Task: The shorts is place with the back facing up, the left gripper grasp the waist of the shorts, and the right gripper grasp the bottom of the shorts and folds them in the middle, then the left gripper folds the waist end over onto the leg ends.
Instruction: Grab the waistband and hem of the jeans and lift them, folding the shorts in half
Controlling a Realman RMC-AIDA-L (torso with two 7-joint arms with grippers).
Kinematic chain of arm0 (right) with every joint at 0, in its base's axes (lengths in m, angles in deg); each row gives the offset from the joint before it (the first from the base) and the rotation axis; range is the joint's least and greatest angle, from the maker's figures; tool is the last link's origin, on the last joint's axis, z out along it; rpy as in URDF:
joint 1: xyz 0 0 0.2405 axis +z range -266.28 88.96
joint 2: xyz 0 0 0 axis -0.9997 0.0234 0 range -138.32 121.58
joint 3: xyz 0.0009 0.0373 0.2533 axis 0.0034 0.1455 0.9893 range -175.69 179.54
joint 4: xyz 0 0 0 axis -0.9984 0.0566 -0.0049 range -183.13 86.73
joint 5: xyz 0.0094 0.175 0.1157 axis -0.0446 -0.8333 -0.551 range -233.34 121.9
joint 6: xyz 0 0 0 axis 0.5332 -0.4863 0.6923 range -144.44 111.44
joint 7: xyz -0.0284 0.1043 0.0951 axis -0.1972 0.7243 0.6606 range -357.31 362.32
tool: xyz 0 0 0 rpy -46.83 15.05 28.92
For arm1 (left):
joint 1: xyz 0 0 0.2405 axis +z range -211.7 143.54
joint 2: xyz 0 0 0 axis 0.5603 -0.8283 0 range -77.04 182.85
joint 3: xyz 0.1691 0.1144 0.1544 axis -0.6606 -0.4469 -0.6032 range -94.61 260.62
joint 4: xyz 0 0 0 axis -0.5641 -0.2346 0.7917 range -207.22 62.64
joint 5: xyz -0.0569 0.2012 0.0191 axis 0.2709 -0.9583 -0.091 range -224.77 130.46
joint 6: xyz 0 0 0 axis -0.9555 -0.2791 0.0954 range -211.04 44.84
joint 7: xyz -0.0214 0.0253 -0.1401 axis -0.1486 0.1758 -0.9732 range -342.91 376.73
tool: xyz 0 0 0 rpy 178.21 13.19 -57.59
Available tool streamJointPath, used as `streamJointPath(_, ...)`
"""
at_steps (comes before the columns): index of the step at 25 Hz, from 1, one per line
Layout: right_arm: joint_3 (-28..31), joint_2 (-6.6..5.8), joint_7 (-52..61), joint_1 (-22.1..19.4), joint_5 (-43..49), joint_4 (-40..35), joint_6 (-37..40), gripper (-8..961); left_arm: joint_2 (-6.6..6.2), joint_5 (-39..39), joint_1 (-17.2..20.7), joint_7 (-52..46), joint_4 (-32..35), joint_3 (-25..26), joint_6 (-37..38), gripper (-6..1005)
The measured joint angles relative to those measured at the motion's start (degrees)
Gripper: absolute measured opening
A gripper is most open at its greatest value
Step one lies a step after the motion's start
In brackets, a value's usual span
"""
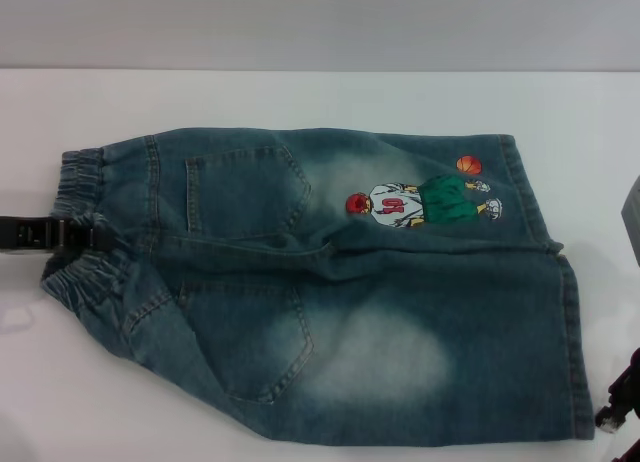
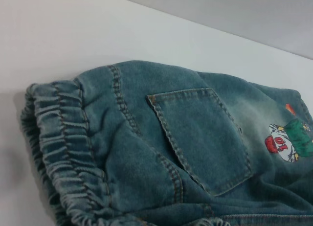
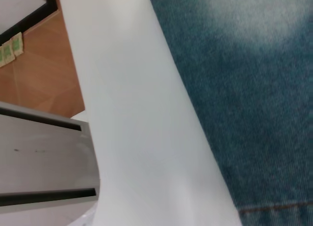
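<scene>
Your shorts (image 1: 330, 282) lie flat on the white table (image 1: 300, 97), back side up, with both patch pockets showing and the embroidered basketball player (image 1: 420, 200) on the far leg. The waist of the shorts (image 1: 85, 227) points to the left, and the bottom of the shorts (image 1: 560, 312) points to the right.

The left gripper (image 1: 85, 234) has reached in from the left edge and sits at the middle of the waistband, where the ruffled elastic bunches around its black tip. It looks pinched on the band, but you cannot tell for certain, since the jaws themselves are buried in the gathers. The left wrist view shows the waistband, the far pocket (image 2: 203, 138) and the basketball player close up, with no fingers.

The right gripper (image 1: 620, 407) shows only as a dark shape at the near right corner, just beside the near leg hem and not on it. Whether its jaws are wide or narrow cannot be told.

So you are in step 1 of 2, the grasping stage, with the waist end likely taken and the hem end not yet gripped. Next, you need the right gripper brought onto the outer corner of the near leg hem, so that the lengthwise fold falls along the centre seam. Take both layers of denim, or the lower layer will lag.
</scene>
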Motion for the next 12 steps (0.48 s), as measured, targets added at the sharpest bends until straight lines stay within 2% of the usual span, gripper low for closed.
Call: streamJointPath(12,-0.01,0.15,0.01,0.37,0.05,-0.26,-0.81,644,0.12,0.15,0.68,0.12,0.15,0.0,-0.06,44)
